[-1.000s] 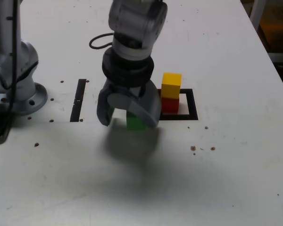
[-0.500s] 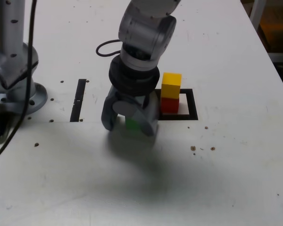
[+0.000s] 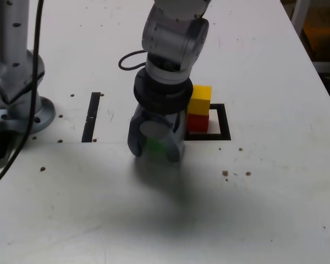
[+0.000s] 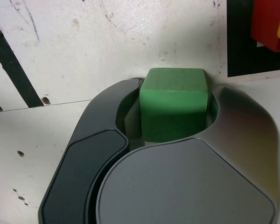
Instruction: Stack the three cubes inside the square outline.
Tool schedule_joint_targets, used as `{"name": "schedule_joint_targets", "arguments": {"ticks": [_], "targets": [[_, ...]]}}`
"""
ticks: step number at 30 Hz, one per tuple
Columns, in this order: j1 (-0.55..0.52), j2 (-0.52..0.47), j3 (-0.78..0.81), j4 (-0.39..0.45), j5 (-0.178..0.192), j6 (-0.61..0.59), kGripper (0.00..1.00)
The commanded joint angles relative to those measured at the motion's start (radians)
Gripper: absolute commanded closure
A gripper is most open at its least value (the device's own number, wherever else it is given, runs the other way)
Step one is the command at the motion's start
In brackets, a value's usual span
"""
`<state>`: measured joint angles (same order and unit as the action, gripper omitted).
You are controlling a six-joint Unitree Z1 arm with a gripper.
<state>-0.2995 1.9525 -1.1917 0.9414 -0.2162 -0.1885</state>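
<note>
The white desk [image 3: 275, 209] is scuffed and speckled with small brown crumbs, with a straight black tape strip [image 3: 91, 117] lying toward the exterior view's left. Low over it, the claw [image 3: 155, 148] has just drawn its jaws in from a wide spread a second ago and now clenches the green cube [image 4: 174, 103] — the wrist view shows both jaws pressed against the cube's sides, its top face clear above them. In the exterior view only a sliver of green shows between the jaws, so whether the cube has left the desk yet is hard to say; it looks to be resting there.

Just beside the claw, on the exterior view's right, the yellow cube [image 3: 200, 99] sits squarely on the red cube [image 3: 197, 122], both inside the square outline [image 3: 224, 125].

So two cubes are stacked and the third is now gripped — what remains, by my judgement, is a lift clear of the yellow top and a careful placing upon it.
</note>
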Motion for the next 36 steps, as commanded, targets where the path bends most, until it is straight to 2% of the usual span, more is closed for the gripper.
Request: {"name": "schedule_joint_targets", "arguments": {"ticks": [1,8,18,24,28,36], "targets": [[-0.003,-0.006,0.011,0.016,-0.003,-0.004,0.77],[-0.003,-0.053,0.013,0.101,0.015,-0.055,0.77],[-0.001,-0.132,-0.076,0.301,0.111,-0.162,0.77],[0.011,-0.143,-0.205,0.426,0.154,-0.173,0.77],[0.033,-0.136,-0.364,0.537,0.190,-0.171,0.77],[0.079,-0.091,-0.554,0.610,0.203,-0.127,0.77]]}}
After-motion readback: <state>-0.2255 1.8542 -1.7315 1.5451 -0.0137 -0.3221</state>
